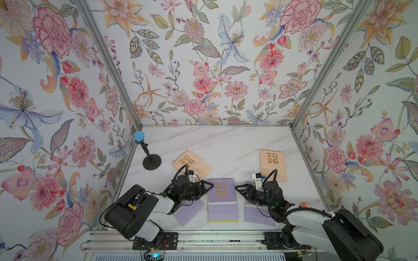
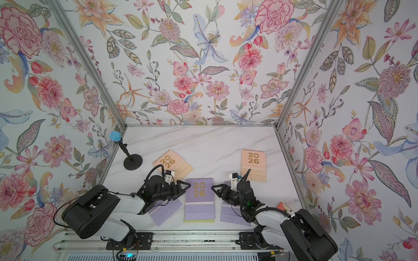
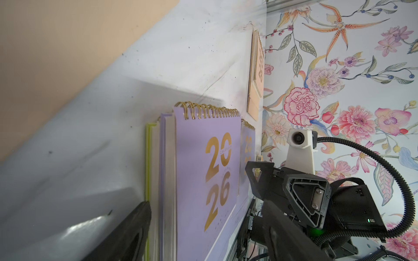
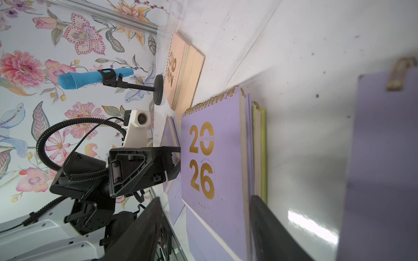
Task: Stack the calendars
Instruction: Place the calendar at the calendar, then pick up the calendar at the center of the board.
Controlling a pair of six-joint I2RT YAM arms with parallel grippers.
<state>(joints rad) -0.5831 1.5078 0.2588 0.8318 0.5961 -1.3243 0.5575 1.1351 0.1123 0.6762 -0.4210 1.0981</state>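
Judging by how things lie, the stacking is only at its beginning: one pair is made and four calendars wait. On the white marble-pattern table (image 1: pixel 226 144), at the middle of its 6 o'clock side, a lilac spiral-bound desk calendar (image 1: pixel 221 192) with gold "2026" print lies flat on a yellow-green calendar (image 1: pixel 222 220). In both top views only a thin edge of the yellow-green one shows.

What is left, as I judge it:
- a second lilac calendar (image 1: pixel 192 211), at 7 o'clock from the pair, askew and partly under the left arm;
- a third lilac calendar (image 1: pixel 255 215), at 3 o'clock, partly under the right arm;
- a peach calendar (image 1: pixel 187 161) at 11 o'clock, turned diagonally;
- another peach calendar (image 1: pixel 272 168) at 1 o'clock, nearly straight.

All four lie flat and single, none resting on another.

The left gripper (image 1: pixel 208 189) is at 9 o'clock of the pair and the right gripper (image 1: pixel 239 191) at 3 o'clock, both pointing at it. The right wrist view shows the right jaws spread, with the pair's edge between them but not pinched. The left jaws also stand apart and hold nothing.

From the side, each calendar is a thick pad of pages between stiff covers, with gold wire rings at the 12 o'clock end. The edges of the pair are nearly even. The covers look smooth, so I expect they can slide on each other.
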